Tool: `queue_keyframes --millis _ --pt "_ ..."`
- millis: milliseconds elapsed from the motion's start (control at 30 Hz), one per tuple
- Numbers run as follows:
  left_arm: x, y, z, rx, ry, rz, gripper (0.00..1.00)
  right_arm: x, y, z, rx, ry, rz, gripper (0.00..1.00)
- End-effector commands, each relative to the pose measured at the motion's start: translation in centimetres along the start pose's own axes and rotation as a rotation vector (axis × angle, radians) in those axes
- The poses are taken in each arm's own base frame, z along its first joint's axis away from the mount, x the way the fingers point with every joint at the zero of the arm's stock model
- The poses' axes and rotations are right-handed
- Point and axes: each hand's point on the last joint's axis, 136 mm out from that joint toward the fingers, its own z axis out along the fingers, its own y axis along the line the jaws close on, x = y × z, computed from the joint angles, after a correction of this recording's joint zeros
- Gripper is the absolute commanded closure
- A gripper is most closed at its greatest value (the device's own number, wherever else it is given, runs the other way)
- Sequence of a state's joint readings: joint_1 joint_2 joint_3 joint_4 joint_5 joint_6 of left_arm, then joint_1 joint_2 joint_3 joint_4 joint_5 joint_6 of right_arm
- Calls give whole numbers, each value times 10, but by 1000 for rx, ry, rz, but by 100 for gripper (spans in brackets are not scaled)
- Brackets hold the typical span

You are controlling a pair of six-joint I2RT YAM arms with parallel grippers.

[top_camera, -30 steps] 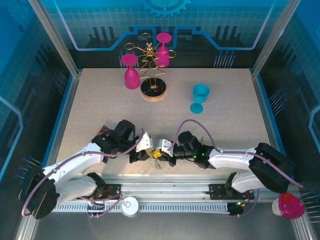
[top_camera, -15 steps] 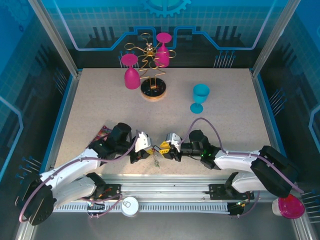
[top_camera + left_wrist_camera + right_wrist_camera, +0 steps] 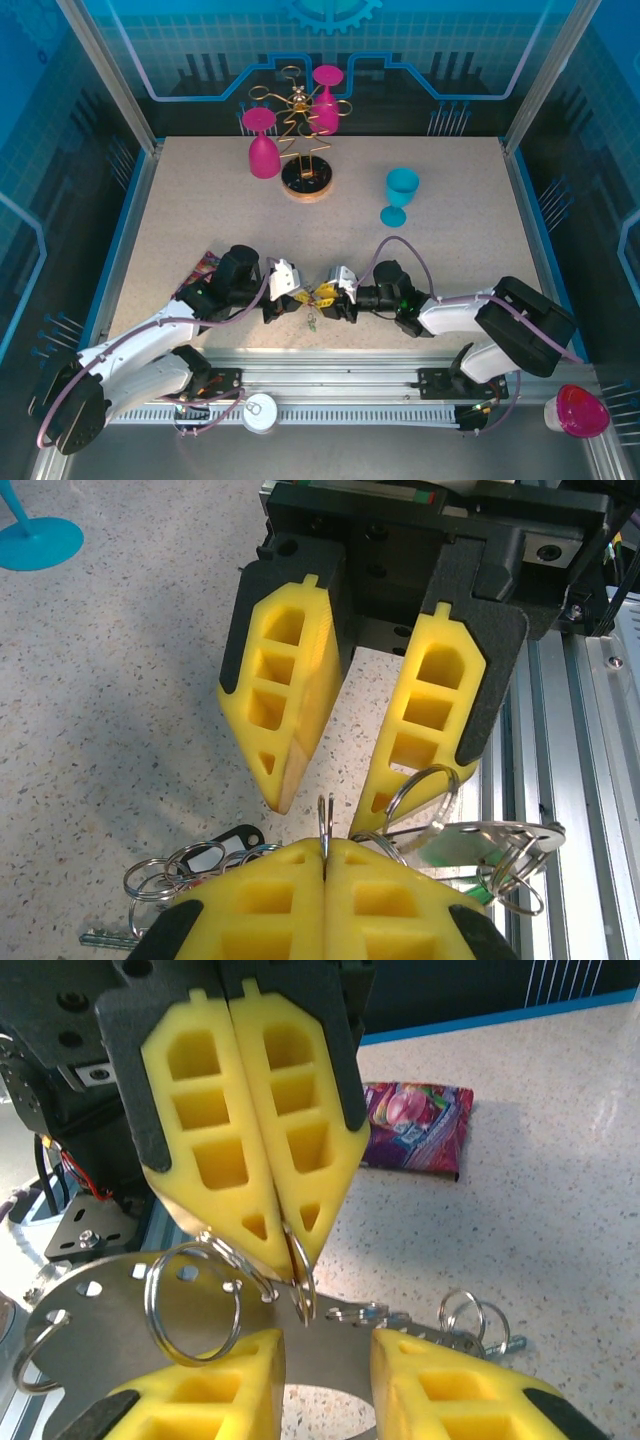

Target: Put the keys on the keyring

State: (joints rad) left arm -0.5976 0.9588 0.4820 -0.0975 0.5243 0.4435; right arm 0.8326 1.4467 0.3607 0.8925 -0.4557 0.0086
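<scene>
The keyring is a grey metal plate (image 3: 100,1305) with holes, small split rings and a green tag (image 3: 455,848). It hangs between both grippers near the table's front edge. My left gripper (image 3: 325,845) is shut on one thin ring (image 3: 325,815) of it, seen edge-on. My right gripper (image 3: 325,1345) faces it open, its fingers (image 3: 285,705) on either side of that ring, not touching it. A small metal key blade (image 3: 100,938) lies among loose rings (image 3: 150,880) and a black tag (image 3: 215,848). The keys' coloured heads are hidden. From above, left gripper (image 3: 300,293) and right gripper (image 3: 336,296) meet tip to tip.
A purple snack packet (image 3: 415,1125) lies by the left arm (image 3: 205,268). At the back stand a blue cup (image 3: 400,195) and a wire stand (image 3: 306,178) with pink goblets (image 3: 263,145). The aluminium rail (image 3: 330,375) runs just in front. A pink cup (image 3: 580,410) sits off the table.
My right gripper has gone from shut to open, drew back to the right, then edged in toward the left gripper again. The left gripper stays shut on the ring.
</scene>
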Motion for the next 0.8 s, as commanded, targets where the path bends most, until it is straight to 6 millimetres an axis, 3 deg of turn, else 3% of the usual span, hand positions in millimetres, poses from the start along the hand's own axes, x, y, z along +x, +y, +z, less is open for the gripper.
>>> queue_keyframes --millis 0,367,600,733,767 --pt "-7 -7 -3 34 -54 43 100 -18 6 -1 -22 -74 -30 71" --pt "-23 -13 -5 62 -152 85 100 -25 12 -1 -60 -103 -46 79" --pt "-31 -18 -7 83 -200 93 100 -34 14 -2 -72 -116 -76 100" --pt "-28 -11 -7 47 -171 80 100 -33 17 -5 -71 -70 -108 100" --pt "-26 -8 -6 33 -153 76 95 -33 19 -5 -74 -51 -127 100"
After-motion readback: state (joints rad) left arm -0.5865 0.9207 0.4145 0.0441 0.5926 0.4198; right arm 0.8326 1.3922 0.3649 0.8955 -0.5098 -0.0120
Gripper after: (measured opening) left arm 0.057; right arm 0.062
